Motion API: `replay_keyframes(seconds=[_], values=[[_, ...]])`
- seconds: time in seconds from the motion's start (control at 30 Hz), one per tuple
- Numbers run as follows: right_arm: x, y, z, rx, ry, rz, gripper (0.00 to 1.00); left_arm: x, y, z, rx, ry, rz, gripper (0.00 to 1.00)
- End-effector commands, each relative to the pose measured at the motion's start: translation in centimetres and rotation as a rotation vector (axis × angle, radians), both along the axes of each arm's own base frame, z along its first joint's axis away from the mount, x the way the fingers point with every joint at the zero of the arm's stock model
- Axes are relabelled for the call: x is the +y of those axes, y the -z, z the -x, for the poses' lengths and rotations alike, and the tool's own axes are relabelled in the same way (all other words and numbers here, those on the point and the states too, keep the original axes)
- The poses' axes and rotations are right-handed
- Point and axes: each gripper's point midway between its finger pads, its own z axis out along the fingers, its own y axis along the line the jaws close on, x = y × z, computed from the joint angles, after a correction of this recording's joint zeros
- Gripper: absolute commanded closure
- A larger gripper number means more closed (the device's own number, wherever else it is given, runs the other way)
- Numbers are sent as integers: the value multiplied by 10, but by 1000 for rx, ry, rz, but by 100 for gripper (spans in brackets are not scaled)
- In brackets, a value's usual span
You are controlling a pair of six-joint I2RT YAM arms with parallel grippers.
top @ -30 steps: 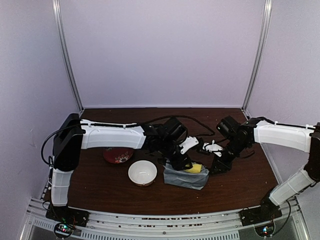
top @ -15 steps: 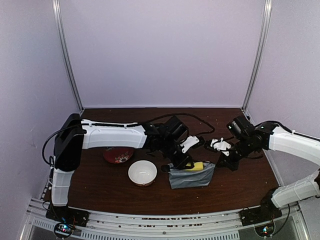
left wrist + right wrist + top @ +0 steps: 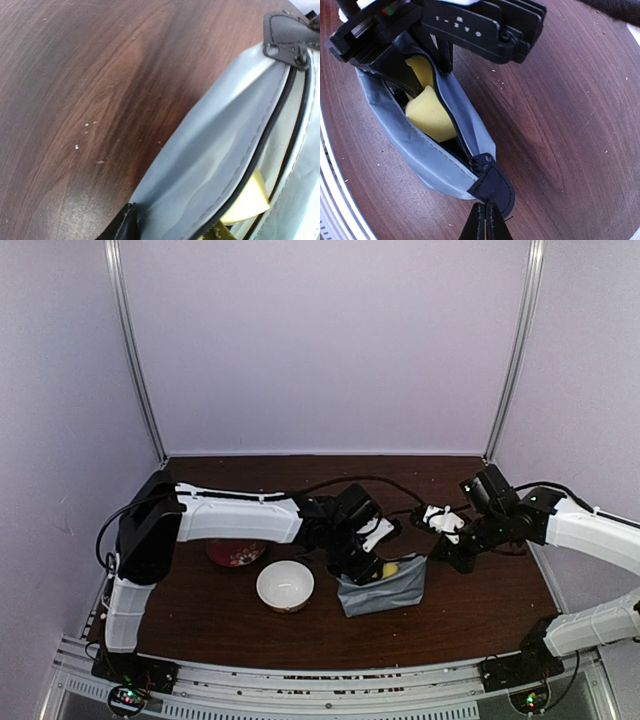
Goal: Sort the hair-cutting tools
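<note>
No scissors, comb or clipper show in any view. A grey zip pouch (image 3: pixel 390 592) stands open on the table, with yellow foam pieces (image 3: pixel 427 112) inside. My left gripper (image 3: pixel 365 568) is part open at the pouch's left end; one black finger (image 3: pixel 117 227) shows at its edge in the left wrist view, and the gripper body (image 3: pixel 470 22) fills the top of the right wrist view. My right gripper (image 3: pixel 485 222) is shut on the black tab (image 3: pixel 492 187) at the pouch's right end, by the zip slider. It also shows in the top view (image 3: pixel 437 558).
A white bowl (image 3: pixel 285 585) sits left of the pouch. A red patterned plate (image 3: pixel 235 552) lies behind the bowl, partly under the left arm. Black cables (image 3: pixel 400 488) run across the table's back. Bare dark wood (image 3: pixel 580 125) lies right of the pouch.
My right gripper has shut on the black tab and risen. The pouch has been pulled taut and now stands more upright. My left gripper stays at the pouch's left end.
</note>
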Motion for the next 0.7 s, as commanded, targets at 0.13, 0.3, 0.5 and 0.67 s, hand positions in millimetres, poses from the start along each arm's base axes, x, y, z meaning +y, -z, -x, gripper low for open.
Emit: replay_keyframes(seconds=[0.13, 0.3, 0.5, 0.67], values=[[-26, -17, -39, -134, 208, 11, 100, 58, 28, -2, -45, -82, -243, 52], [-21, -8, -33, -68, 163, 12, 100, 50, -22, -9, -160, -104, -187, 43], [-13, -13, -24, -27, 113, -18, 73, 32, -89, 2, -276, -19, -30, 21], [-12, -30, -17, -39, 81, -45, 59, 40, -100, 5, -277, -9, -51, 20]])
